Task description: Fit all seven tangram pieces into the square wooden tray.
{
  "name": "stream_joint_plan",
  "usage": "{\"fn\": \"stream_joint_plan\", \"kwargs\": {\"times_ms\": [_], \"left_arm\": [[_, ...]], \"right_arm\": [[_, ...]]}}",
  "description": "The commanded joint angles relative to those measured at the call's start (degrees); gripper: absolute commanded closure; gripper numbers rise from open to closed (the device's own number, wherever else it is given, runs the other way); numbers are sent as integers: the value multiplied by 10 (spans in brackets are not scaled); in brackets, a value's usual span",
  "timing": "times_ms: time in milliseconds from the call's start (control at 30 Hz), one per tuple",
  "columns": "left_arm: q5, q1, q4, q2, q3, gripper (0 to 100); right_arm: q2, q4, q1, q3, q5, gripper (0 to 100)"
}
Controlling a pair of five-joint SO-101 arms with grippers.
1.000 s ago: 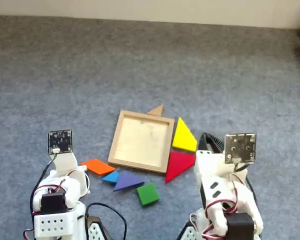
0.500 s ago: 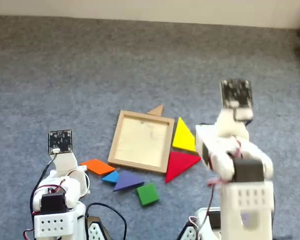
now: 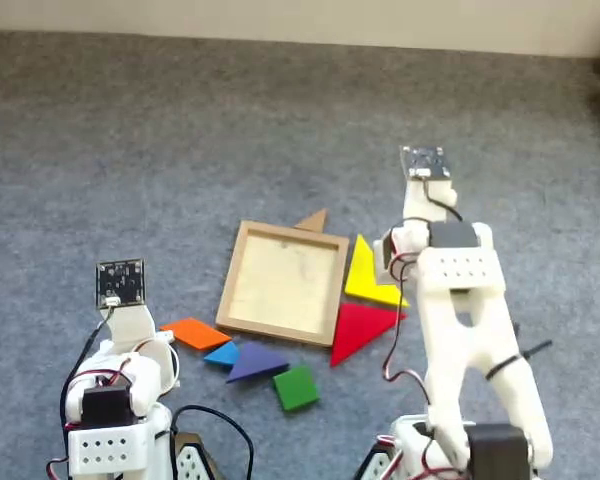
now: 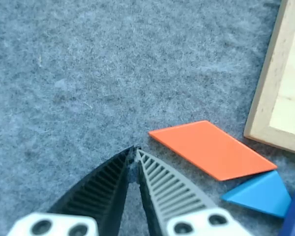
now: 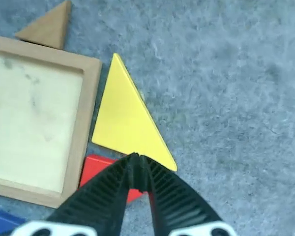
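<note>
The square wooden tray [image 3: 290, 234] lies with nothing in it on the grey carpet. Around it lie a tan triangle [image 3: 314, 221], a yellow triangle [image 3: 365, 268], a red triangle [image 3: 355, 325], an orange parallelogram [image 3: 193, 332], a small blue triangle [image 3: 221, 353], a purple triangle [image 3: 255, 362] and a green square [image 3: 296, 387]. My right gripper [image 5: 136, 160] is shut and holds nothing, its tips over the near edge of the yellow triangle [image 5: 125, 123]. My left gripper [image 4: 135, 151] is shut over bare carpet, just beside the orange parallelogram [image 4: 211, 150].
The right arm [image 3: 460, 290] stretches forward along the tray's right side. The left arm [image 3: 120, 350] stays folded at the front left. Open carpet spreads behind and to both sides of the tray, with a pale wall strip at the far edge.
The right arm has unfolded from its tucked pose at the front and stretched forward to the yellow triangle. The left arm and all pieces have stayed put.
</note>
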Motion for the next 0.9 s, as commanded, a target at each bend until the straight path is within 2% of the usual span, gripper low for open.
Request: {"fn": "stream_joint_plan", "kwargs": {"times_ms": [0,67,133,233,367,433,567,867], "left_arm": [[-5,7,3,-30,11,994],[-5,7,3,-30,11,994],[-5,7,3,-30,11,994],[-5,7,3,-30,11,994],[-5,7,3,-30,11,994],[-5,7,3,-30,11,994],[-5,7,3,-30,11,994],[-5,7,3,-30,11,994]], "right_arm": [[17,-17,-16,-71,92,988],[29,-17,-26,-85,140,988],[41,-7,-35,-94,149,983],[60,17,-49,-117,146,887],[102,17,-65,-140,54,696],[131,21,-80,-152,29,644],[187,18,-114,-154,40,640],[227,-3,-116,-152,43,640]]}}
